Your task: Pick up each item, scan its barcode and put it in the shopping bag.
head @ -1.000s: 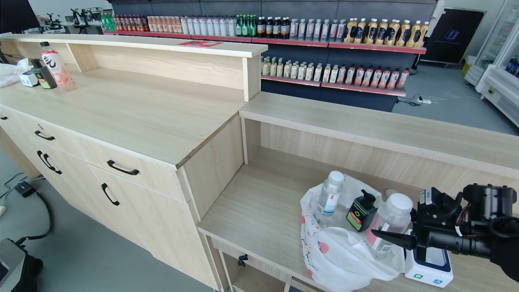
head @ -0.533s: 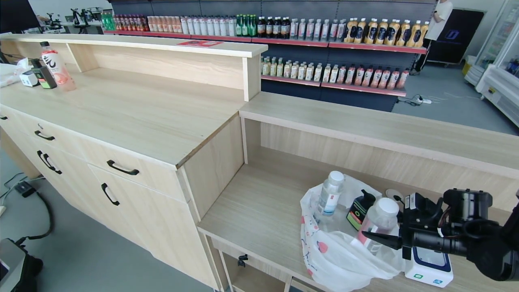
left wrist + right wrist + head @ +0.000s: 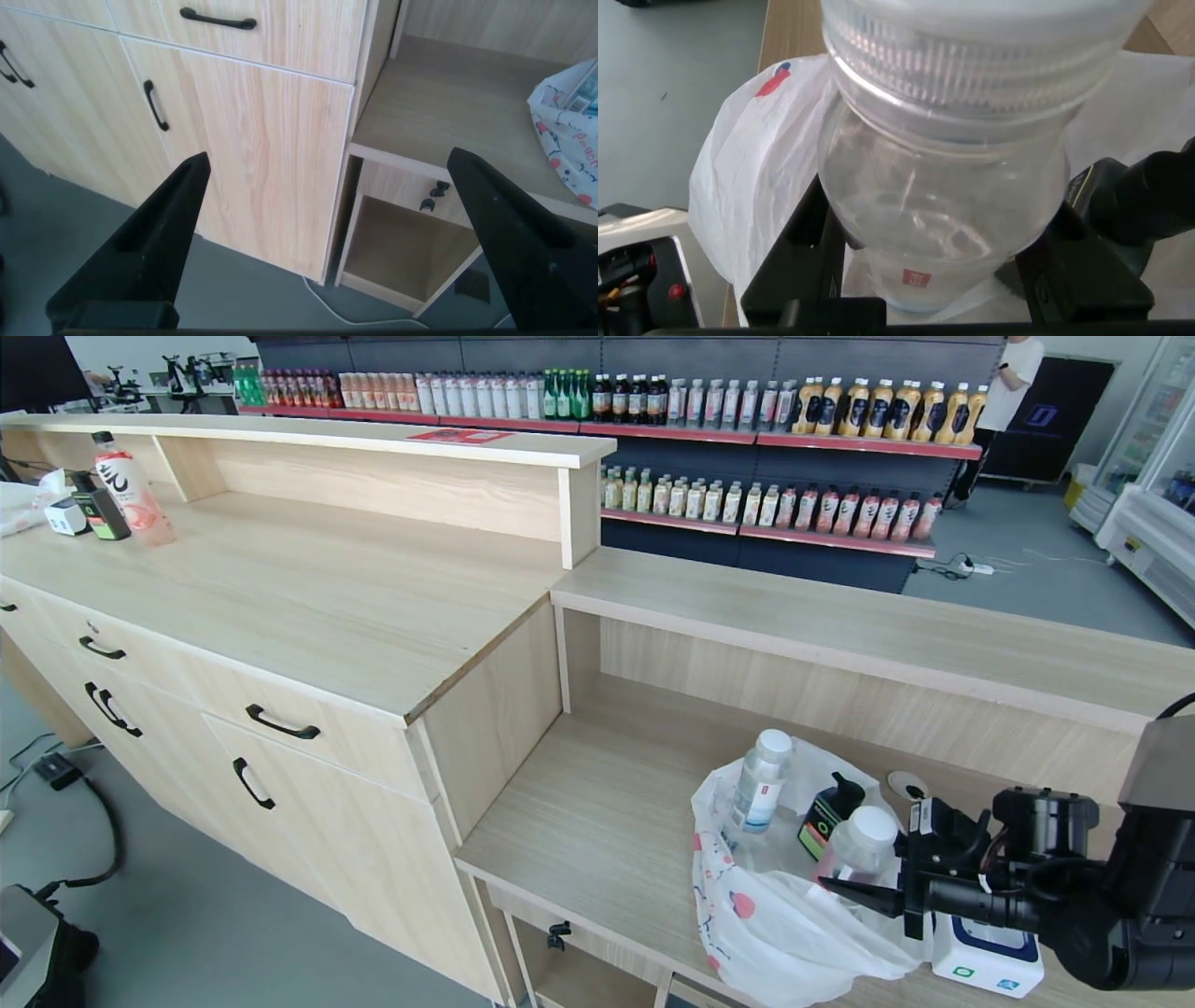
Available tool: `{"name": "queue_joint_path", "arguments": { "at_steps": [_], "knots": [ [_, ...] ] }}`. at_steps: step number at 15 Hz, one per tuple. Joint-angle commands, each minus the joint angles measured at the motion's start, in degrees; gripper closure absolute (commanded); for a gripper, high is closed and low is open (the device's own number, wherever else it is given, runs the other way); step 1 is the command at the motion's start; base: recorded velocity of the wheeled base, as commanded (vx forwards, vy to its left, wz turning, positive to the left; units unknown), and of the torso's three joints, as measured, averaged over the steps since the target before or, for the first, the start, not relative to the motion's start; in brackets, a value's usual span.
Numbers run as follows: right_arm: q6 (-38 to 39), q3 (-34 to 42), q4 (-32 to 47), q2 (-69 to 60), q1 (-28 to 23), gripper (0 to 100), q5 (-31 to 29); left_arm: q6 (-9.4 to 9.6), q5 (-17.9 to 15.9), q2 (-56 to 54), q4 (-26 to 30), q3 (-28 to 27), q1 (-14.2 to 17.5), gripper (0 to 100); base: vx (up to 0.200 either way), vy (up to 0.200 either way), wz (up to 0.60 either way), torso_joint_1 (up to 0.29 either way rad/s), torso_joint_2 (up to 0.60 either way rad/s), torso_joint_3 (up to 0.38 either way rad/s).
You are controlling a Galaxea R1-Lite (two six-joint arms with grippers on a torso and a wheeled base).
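Two items sit in the shopping bag in head view: slim clear bottle and black pump bottle. Right wrist view adds both fingers of the right gripper clamped on the white-capped bottle at the bag mouth. Long axis near vertical, cap up, leaning slightly right. Left gripper spread wide, holding nothing, by the cabinet doors.

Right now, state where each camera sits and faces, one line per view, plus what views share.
Head view: on the head, facing forward and down at counter and shopping bag; right gripper shows.
Left wrist view: on the left wrist, facing cabinet doors past the open left gripper.
Right wrist view: on the right wrist, facing the clear bottle its gripper clamps.
Shared: all three show the shopping bag.
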Motion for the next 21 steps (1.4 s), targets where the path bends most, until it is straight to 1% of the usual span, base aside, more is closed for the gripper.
{"name": "queue_joint_path", "arguments": {
  "at_steps": [1,4,14,15,18,21],
  "knots": [
    [-0.01,-0.23,-0.22,1.95,0.04,100,0.02,-0.01,0.0,0.06,0.0,0.0,0.0,0,0.0,0.0,0.0,0.0,0.0,0.0],
    [-0.01,-0.67,-2.59,3.8,0.04,100,0.02,-0.01,0.0,0.06,0.0,0.0,0.0,0,0.0,0.0,0.0,0.0,0.0,0.0],
    [-0.36,-0.41,-2.59,4.06,0.04,100,0.02,-0.01,0.0,0.06,0.0,0.0,0.0,0,0.0,0.0,0.0,0.0,0.0,0.0],
    [-0.36,-0.41,-2.59,4.06,0.04,0,0.02,-0.01,0.0,0.06,0.0,0.0,0.0,0,0.0,0.0,0.0,0.0,0.0,0.0],
    [-0.27,-0.32,-2.24,3.54,-0.05,0,0.02,-0.01,0.0,0.06,0.0,0.0,0.0,0,0.0,0.0,0.0,0.0,0.0,0.0],
    [1.4,-0.23,-0.92,-1.21,-0.13,0,0.02,-0.01,0.0,0.06,0.0,0.0,0.0,0,0.0,0.0,0.0,0.0,0.0,0.0]
  ]
}}
